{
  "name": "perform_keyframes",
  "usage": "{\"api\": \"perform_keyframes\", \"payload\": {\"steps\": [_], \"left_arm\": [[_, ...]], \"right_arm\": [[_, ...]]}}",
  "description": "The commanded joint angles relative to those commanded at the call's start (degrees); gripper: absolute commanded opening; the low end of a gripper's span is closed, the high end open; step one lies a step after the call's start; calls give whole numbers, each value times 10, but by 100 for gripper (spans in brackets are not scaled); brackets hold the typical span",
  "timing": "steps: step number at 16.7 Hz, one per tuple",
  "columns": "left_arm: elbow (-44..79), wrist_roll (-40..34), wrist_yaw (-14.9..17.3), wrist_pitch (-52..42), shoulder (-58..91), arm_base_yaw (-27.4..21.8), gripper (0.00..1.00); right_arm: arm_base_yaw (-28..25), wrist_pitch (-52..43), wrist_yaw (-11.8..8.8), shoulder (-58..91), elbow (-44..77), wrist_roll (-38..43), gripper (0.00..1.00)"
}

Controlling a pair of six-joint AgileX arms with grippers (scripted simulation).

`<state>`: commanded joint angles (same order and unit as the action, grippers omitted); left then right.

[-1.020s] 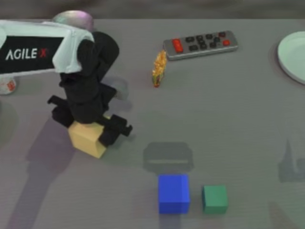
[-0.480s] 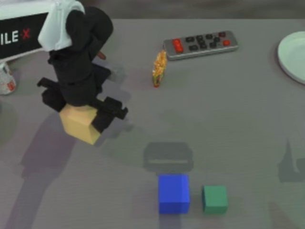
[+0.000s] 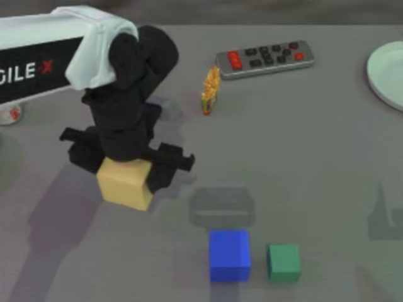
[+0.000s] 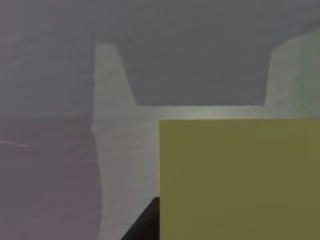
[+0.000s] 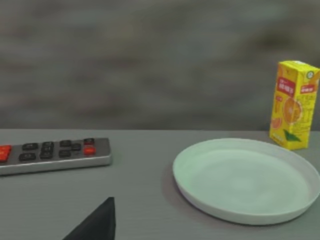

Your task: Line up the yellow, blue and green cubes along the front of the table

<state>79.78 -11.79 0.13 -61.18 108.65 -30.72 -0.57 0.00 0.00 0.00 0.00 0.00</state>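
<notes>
The left gripper (image 3: 129, 165), black and two-fingered, pinches the large pale yellow matte cube (image 3: 126, 182) at the table's left, its bulk hiding most of the cube's top. The right arm is out of sight; only a dark tip shows in its wrist view, so I cannot tell its fingers' state. On the plain grey matte table (image 3: 302, 145), three cubes: the mid-sized saturated blue cube (image 3: 229, 255) and small teal-green cube (image 3: 283, 262) sit side by side at the front. A grey remote control (image 3: 264, 58) lies at the back; a white round plate (image 3: 389, 73) is cut off at the right edge.
</notes>
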Motion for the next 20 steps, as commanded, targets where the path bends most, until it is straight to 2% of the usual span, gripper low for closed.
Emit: {"api": "perform_keyframes", "payload": {"steps": [5, 8, 10, 16, 20], "left_arm": [[-68, -204, -1, -3, -65, -78, 0], [-99, -288, -2, 0, -100, -114, 0], [-110, -313, -3, 2, -114, -126, 0], [-111, -314, -3, 4, -113, -125, 0], [-152, -313, -2, 67, -91, -126, 0]], "right_arm": [[0, 0, 0, 0, 0, 0, 100], [0, 0, 0, 0, 0, 0, 100], [0, 0, 0, 0, 0, 0, 100], [0, 0, 0, 0, 0, 0, 100], [0, 0, 0, 0, 0, 0, 100]]}}
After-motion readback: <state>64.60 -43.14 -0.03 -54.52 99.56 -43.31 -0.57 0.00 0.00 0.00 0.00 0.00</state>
